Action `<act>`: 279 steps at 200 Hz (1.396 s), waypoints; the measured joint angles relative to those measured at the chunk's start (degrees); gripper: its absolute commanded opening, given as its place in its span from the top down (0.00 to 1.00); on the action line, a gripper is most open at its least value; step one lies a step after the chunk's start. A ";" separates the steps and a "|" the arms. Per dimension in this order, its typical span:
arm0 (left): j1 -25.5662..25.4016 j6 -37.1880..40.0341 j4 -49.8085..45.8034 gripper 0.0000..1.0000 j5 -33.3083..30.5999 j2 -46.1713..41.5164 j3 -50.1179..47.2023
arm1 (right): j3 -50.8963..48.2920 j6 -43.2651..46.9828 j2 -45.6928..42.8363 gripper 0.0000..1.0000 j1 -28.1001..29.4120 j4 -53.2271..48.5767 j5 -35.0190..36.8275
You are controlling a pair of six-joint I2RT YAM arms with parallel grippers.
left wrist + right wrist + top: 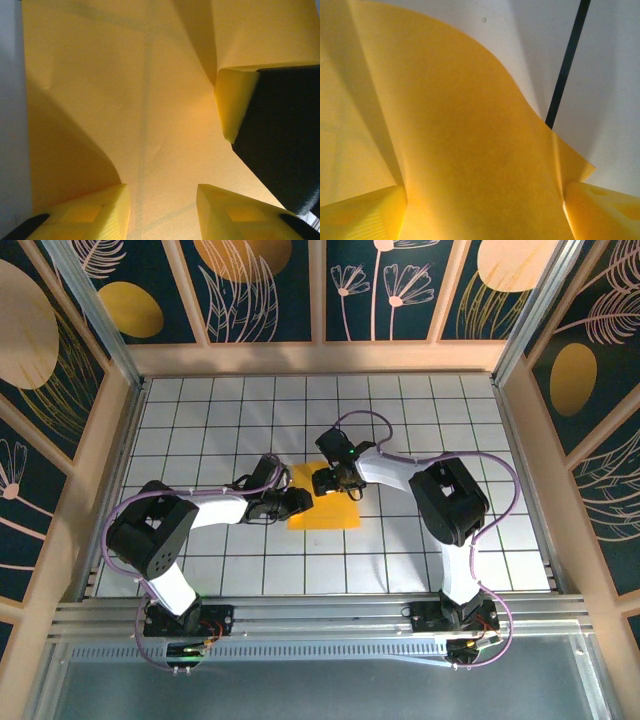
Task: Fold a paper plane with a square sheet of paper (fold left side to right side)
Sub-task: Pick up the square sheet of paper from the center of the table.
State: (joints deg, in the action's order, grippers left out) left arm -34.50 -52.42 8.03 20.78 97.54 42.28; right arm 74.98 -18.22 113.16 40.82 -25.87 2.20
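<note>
The square sheet of paper [336, 512], orange-yellow and partly folded, lies on the tiled floor between the two arms. My left gripper [297, 502] is at its left edge. In the left wrist view the left gripper [162, 202] stands partly open, its yellow fingertips [100, 210] apart over flat paper [140, 100]. My right gripper [328, 482] is over the sheet's upper right part. One of the right gripper's fingers [240, 100] presses the paper at the right of the left wrist view. In the right wrist view a raised, curved flap of paper [465, 130] spans the gap of the right gripper [485, 202], whose jaws stand wide apart.
The white tiled floor [420, 410] has dark grid lines [567, 65]. Patterned walls [270, 290] and a pale frame close it in on three sides. An aluminium rail [320, 615] with both arm bases runs along the near edge.
</note>
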 measured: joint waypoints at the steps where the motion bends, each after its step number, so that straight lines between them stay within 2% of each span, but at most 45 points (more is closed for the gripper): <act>1: 0.00 -0.04 0.09 0.60 0.00 0.00 -0.02 | 0.04 -0.15 0.00 0.26 0.00 -0.13 -0.04; 11: 0.00 -0.24 0.37 0.60 -0.02 0.00 -0.15 | 0.39 -0.02 0.00 0.32 0.02 -0.96 -0.81; 45: 0.00 -0.63 0.96 0.59 -0.02 -0.13 -0.42 | 1.16 -0.07 0.00 0.42 0.11 -2.75 -2.69; 78: 0.00 -0.81 0.87 0.51 -0.11 -0.92 -0.63 | 1.25 0.00 0.00 0.56 -0.02 -3.08 -4.87; 105: 0.15 -0.70 0.68 0.44 -0.26 -3.21 -0.68 | 0.28 -0.07 -0.72 0.63 -1.18 -2.03 -9.03; 137: 3.02 0.00 0.72 0.36 0.04 -8.13 -0.90 | -4.07 -0.22 -4.48 0.65 -4.48 0.98 -16.02; 189: 13.66 2.89 3.50 0.23 4.39 -17.99 -5.90 | -12.66 -1.42 -15.19 0.67 -12.87 8.90 -31.17; 210: 16.68 2.86 8.37 0.18 7.04 -22.14 -9.86 | -15.15 -2.54 -20.09 0.69 -17.14 12.39 -38.16; 232: 17.68 2.64 14.95 0.15 10.32 -24.11 -11.61 | -16.24 -3.37 -24.28 0.70 -20.41 14.97 -45.05; 279: 17.68 1.53 31.87 0.11 19.56 -24.17 -11.80 | -16.26 -4.92 -31.26 0.71 -23.06 17.35 -58.16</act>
State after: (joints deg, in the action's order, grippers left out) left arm -16.82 -50.89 39.90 40.34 73.36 30.48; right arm 58.72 -23.14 81.91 17.76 -8.51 -55.96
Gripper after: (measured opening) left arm 0.882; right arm 0.293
